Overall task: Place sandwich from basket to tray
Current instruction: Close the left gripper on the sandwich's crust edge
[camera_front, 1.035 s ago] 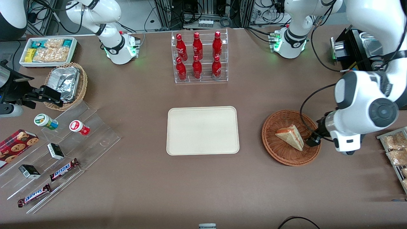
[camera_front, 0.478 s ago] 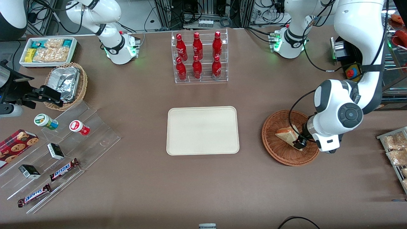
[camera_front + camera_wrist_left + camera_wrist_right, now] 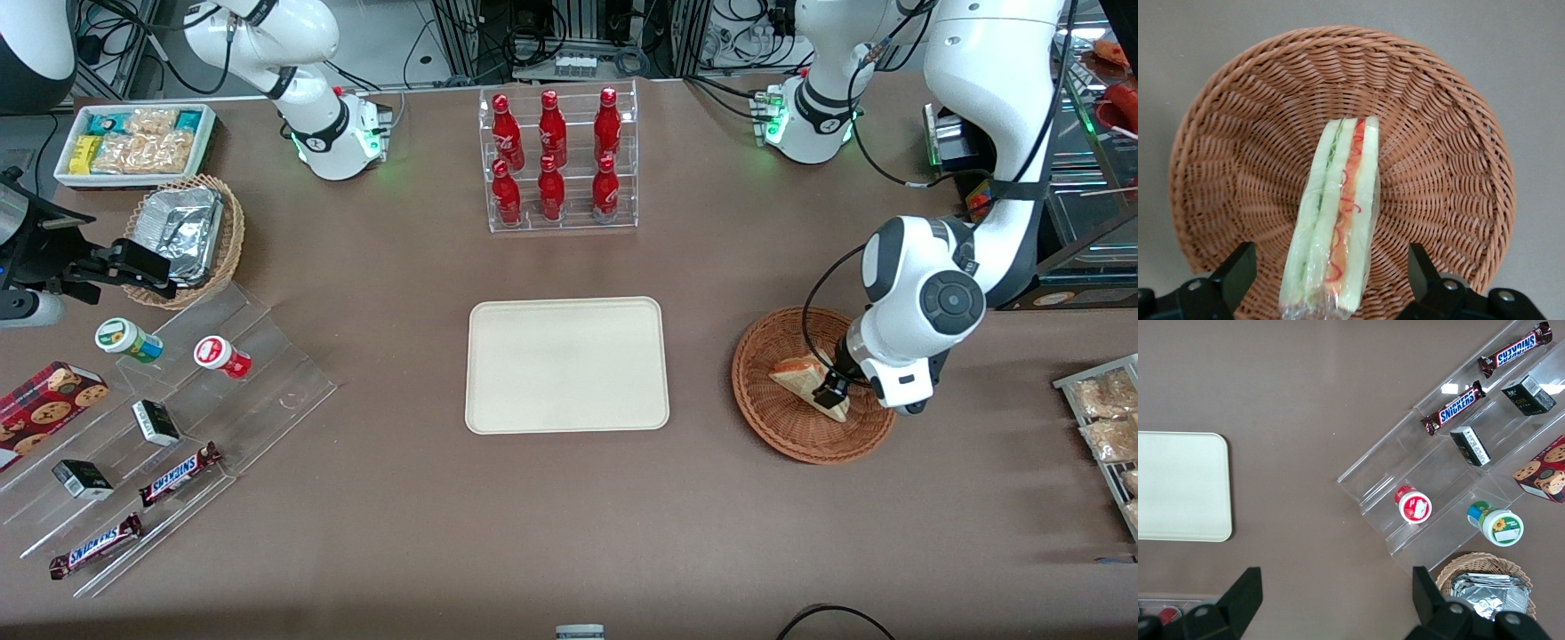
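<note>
A: Gripper (image 3: 1328,283) first. We see it spread wide, fingers (image 3: 1235,273) either side of the sandwich (image 3: 1338,220), not touching it.

B: Agreed, holding nothing. Sandwich stands on edge in the basket (image 3: 782,427), filling side toward the wrist camera.

A: Tray (image 3: 566,364) sits bare, well apart toward the parked arm's end. Bottle rack (image 3: 558,160) farther from the front camera.

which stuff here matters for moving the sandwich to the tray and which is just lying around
Belongs to the job:
- sandwich, lying in the basket
- tray, nothing on it
- gripper, low over the sandwich, jaws open on either side of it

Just lying about:
- red bottles in their clear rack
- foil packs in the tan basket
- Snickers bars on the clear stand
- cookie box
</note>
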`<control>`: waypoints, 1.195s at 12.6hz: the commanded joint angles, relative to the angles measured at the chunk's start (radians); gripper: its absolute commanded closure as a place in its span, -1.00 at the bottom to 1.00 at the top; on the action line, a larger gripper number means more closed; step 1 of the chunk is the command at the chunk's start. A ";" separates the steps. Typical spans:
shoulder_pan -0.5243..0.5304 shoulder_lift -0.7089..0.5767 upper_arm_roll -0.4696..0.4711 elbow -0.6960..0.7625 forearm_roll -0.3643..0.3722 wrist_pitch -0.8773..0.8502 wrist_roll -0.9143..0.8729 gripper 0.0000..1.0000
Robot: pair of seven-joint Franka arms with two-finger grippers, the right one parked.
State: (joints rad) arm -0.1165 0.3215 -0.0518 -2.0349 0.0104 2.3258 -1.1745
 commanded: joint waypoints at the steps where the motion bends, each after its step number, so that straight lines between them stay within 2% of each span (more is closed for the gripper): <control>1: -0.003 -0.059 0.000 -0.106 0.020 0.087 -0.037 -1.00; 10: -0.022 -0.024 -0.002 -0.100 0.020 0.115 -0.086 -0.96; 11: -0.025 -0.016 -0.003 -0.099 0.019 0.119 -0.089 -0.64; 12: -0.028 -0.016 -0.002 -0.097 0.019 0.124 -0.100 0.03; 13: -0.028 -0.016 -0.003 -0.090 0.019 0.124 -0.111 0.96; 15: -0.029 0.001 -0.002 -0.035 0.019 0.107 -0.116 1.00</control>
State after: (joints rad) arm -0.1380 0.3108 -0.0561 -2.1138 0.0104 2.4361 -1.2513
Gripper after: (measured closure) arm 0.454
